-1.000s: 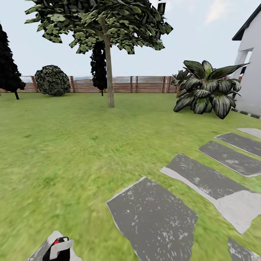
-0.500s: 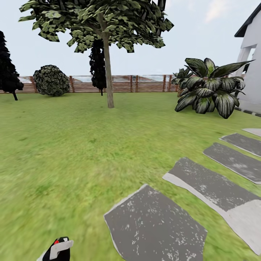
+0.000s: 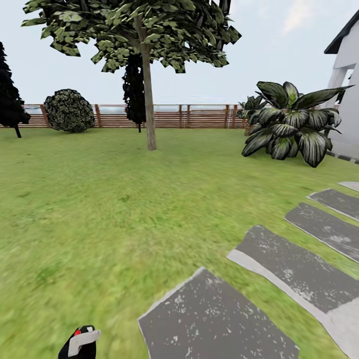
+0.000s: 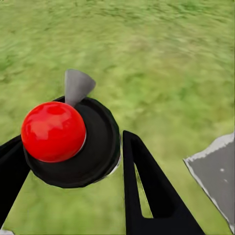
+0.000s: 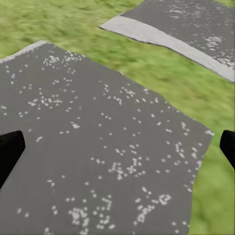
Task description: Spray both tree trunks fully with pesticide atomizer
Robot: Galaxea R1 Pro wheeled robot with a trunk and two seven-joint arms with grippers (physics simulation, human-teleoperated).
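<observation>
One tree (image 3: 148,99) ahead, left pincer (image 4: 68,161) gripping atomizer (image 4: 73,139), right pincer (image 5: 117,152) spread wide.

My left hand (image 4: 73,161) grips the atomizer (image 4: 73,142), glossy red knob on matt black plastic; stepping stones (image 5: 98,147) rough speckled grey, fence (image 3: 164,115) brown slatted wood, trunk (image 3: 148,99) smooth.

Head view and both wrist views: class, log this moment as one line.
phase: crossing lawn | left gripper: shut on black atomizer with red knob | right gripper: open over grey stepping stone | ahead: bare-trunked tree
</observation>
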